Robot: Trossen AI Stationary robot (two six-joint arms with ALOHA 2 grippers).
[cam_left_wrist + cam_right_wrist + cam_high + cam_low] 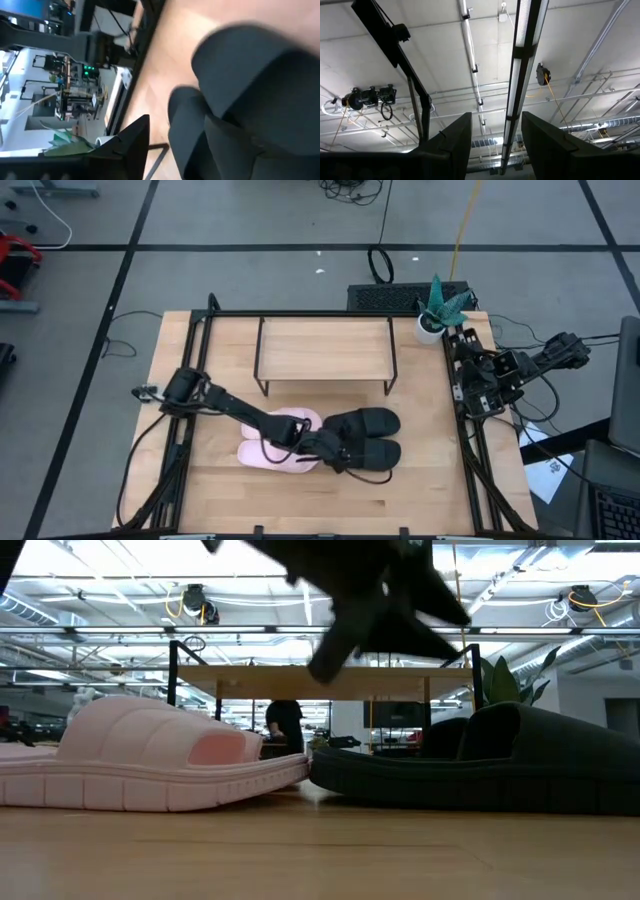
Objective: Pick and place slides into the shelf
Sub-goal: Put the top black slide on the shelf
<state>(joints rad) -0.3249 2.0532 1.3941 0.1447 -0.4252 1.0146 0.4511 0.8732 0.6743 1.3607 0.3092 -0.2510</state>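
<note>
Two pale pink slides (280,438) (150,765) and two black slides (372,435) (480,765) lie sole-down side by side on the table, in front of the shelf (325,345) (320,680). My left gripper (342,460) (385,630) hovers open just above the near black slide (250,85), at its end beside the pink pair. Both fingers show in the left wrist view; the right one is dark against the black slides. My right gripper (495,145) is open with nothing between its fingers. It points up at the ceiling, by the table's right edge (478,380).
A potted plant (435,315) stands at the far right corner. Black frame rails (465,430) run along the table's sides. The shelf's top board is bare. There is free tabletop (330,500) between the slides and the near edge.
</note>
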